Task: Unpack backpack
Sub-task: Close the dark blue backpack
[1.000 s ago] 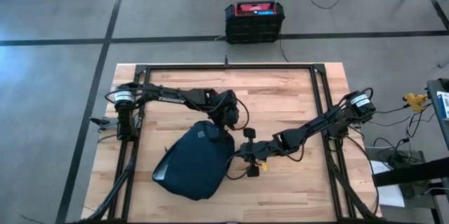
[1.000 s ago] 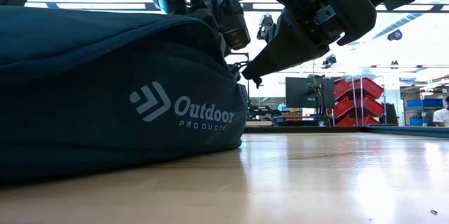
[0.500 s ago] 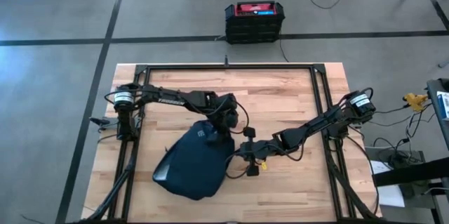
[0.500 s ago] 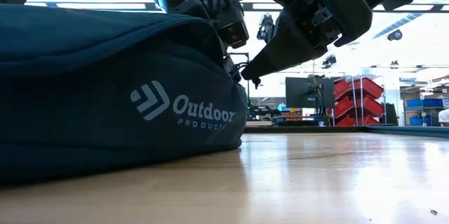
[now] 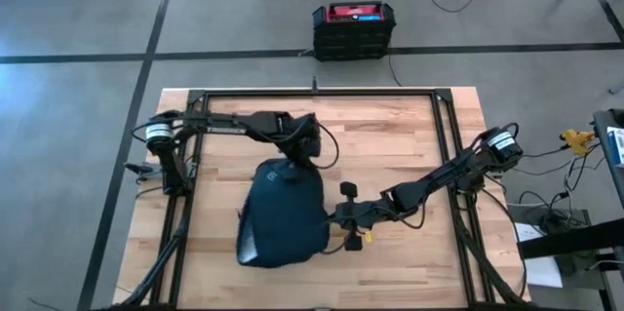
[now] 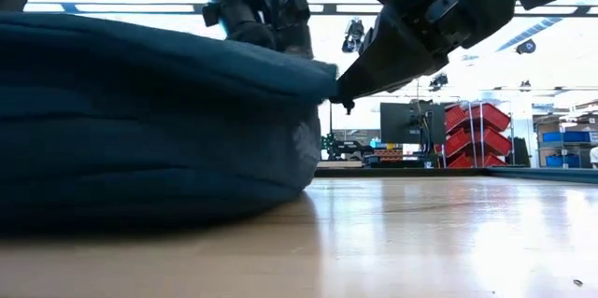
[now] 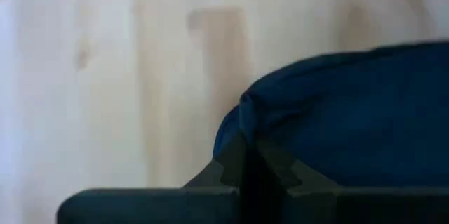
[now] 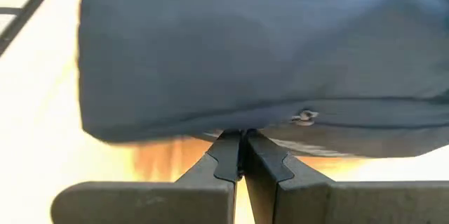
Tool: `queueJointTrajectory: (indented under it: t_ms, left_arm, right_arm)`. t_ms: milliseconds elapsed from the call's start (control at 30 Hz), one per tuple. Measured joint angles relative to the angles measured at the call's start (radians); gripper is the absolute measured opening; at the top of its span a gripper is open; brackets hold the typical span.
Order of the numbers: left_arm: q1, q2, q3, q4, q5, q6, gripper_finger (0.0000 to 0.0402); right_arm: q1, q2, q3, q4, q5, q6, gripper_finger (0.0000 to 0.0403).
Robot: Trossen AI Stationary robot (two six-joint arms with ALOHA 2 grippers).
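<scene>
- The table (image 5: 390,145), a pale wooden top inside a dark frame, carries the whole scene; the backpack (image 5: 283,212) lies flat near its middle, toward the front edge, with nothing unpacked beside it.
- The backpack, dark navy and soft, is judged to be closed as yet: no opening or lining is shown in any view, so the step in hand is taken to be the positioning and holding of the bag before it is opened.
- The left gripper (image 5: 304,158) is placed at the far end of the backpack; in the left wrist view its fingers (image 7: 231,171) are seen pressed together with a fold of navy fabric pinched where they meet.
- The right gripper (image 5: 338,219) is set against the bag's right edge; in the right wrist view its fingers (image 8: 228,155) are drawn together at the fabric's rim, beside a small metal piece (image 8: 304,117), possibly a zip pull, though whether the cloth itself is caught cannot be told.
- For the next move, a firm hold at one end and a pull along the zip line are judged to be needed, with the pull tab first located.
</scene>
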Motion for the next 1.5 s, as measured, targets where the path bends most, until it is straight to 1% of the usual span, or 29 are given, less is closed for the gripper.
queueJointTrajectory:
  t_ms: [100,167,267,367,433,533,633,767,900,1000,1100,1167,1233,1300,1433,1500]
  left_arm:
    - [0.033,-0.042,-0.020,-0.054,-0.066,-0.010,0.0000]
    - [0.056,-0.071,-0.036,-0.082,-0.090,-0.024,0.0000]
    - [0.081,-0.114,-0.063,-0.122,-0.131,-0.056,0.0000]
    - [0.099,-0.163,-0.108,-0.155,-0.194,-0.102,0.0000]
    - [0.109,-0.197,-0.146,-0.168,-0.220,-0.152,0.0000]
    - [0.112,-0.253,-0.214,-0.167,-0.224,-0.234,0.0000]
    - [0.095,-0.309,-0.283,-0.177,-0.240,-0.314,0.0000]
    - [0.038,-0.388,-0.382,-0.174,-0.249,-0.446,0.0000]
    - [-0.056,-0.461,-0.481,-0.169,-0.251,-0.604,0.0000]
    - [-0.148,-0.510,-0.538,-0.162,-0.248,-0.765,0.0000]
    - [-0.258,-0.545,-0.568,-0.154,-0.243,-0.953,0.0000]
    - [-0.335,-0.565,-0.569,-0.143,-0.243,-1.021,0.0000]
    - [-0.405,-0.582,-0.559,-0.142,-0.272,-1.058,0.0000]
    - [-0.453,-0.598,-0.532,-0.157,-0.301,-1.073,0.0000]
    - [-0.476,-0.625,-0.434,-0.261,-0.367,-1.059,0.0013]
    - [-0.468,-0.637,-0.372,-0.303,-0.480,-0.998,0.0024]
  right_arm:
    - [0.027,0.000,0.000,0.006,-0.008,0.008,0.0000]
    - [0.044,0.000,0.000,0.005,-0.010,0.008,0.0000]
    - [0.065,0.000,0.000,0.006,-0.011,0.007,0.0000]
    - [0.075,0.000,0.000,0.010,-0.032,0.007,0.0000]
    - [0.074,0.000,0.000,0.014,-0.035,0.000,0.0000]
    - [0.061,0.000,0.000,0.009,-0.023,-0.035,0.0000]
    - [0.013,-0.002,0.000,-0.020,-0.011,-0.050,0.0000]
    - [-0.098,-0.011,0.000,-0.115,-0.003,-0.076,0.0000]
    - [-0.224,-0.033,0.000,-0.229,-0.002,-0.137,0.0000]
    - [-0.319,-0.053,0.000,-0.287,0.020,-0.207,0.0000]
    - [-0.405,-0.068,0.000,-0.292,0.050,-0.284,0.0000]
    - [-0.452,-0.069,0.000,-0.271,0.051,-0.324,0.0000]
    - [-0.482,-0.069,0.000,-0.256,0.046,-0.351,0.0000]
    - [-0.497,-0.067,0.000,-0.239,0.041,-0.368,0.0000]
    - [-0.495,-0.066,0.000,-0.223,0.041,-0.394,0.0000]
    - [-0.485,-0.066,0.000,-0.212,0.042,-0.398,0.0000]
